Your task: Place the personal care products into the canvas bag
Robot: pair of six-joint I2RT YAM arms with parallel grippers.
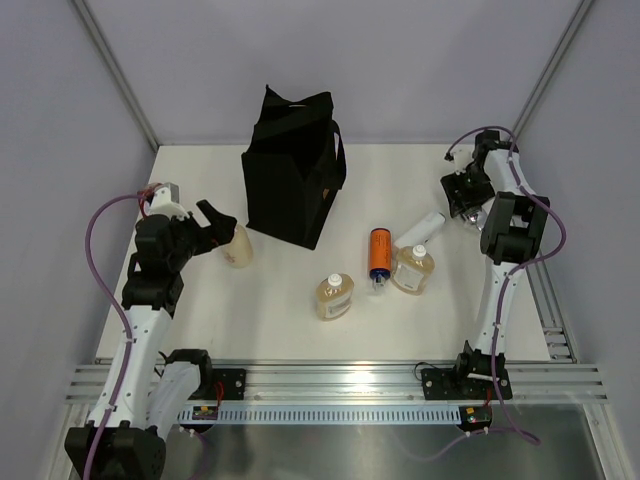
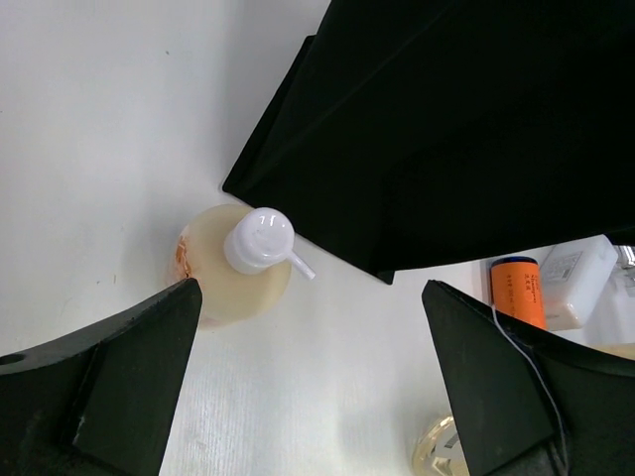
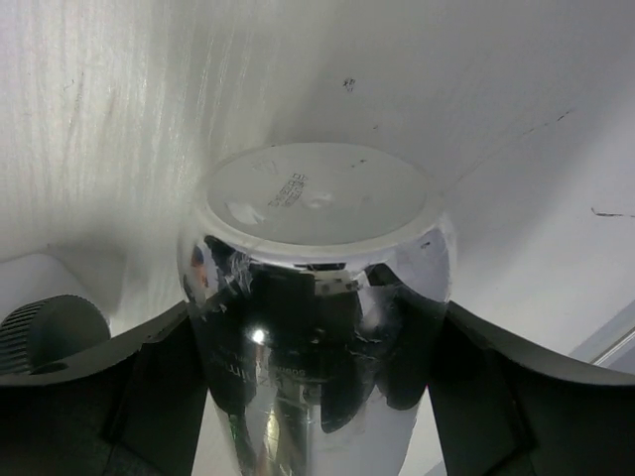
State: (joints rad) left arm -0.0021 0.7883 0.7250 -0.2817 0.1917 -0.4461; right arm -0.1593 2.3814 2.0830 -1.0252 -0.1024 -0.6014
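The black canvas bag stands at the back centre and fills the upper right of the left wrist view. My left gripper is open and empty just above an amber bottle with a white pump cap, which stands by the bag's corner near the left finger. Two more amber bottles, an orange cylinder bottle and a white tube lie mid-table. My right gripper is shut on the shiny silver bottle. The red container is out of view.
The table's right edge has a metal rail close to the right arm. Grey walls enclose the table at the back and sides. The right wrist view shows bare white table beyond the silver bottle.
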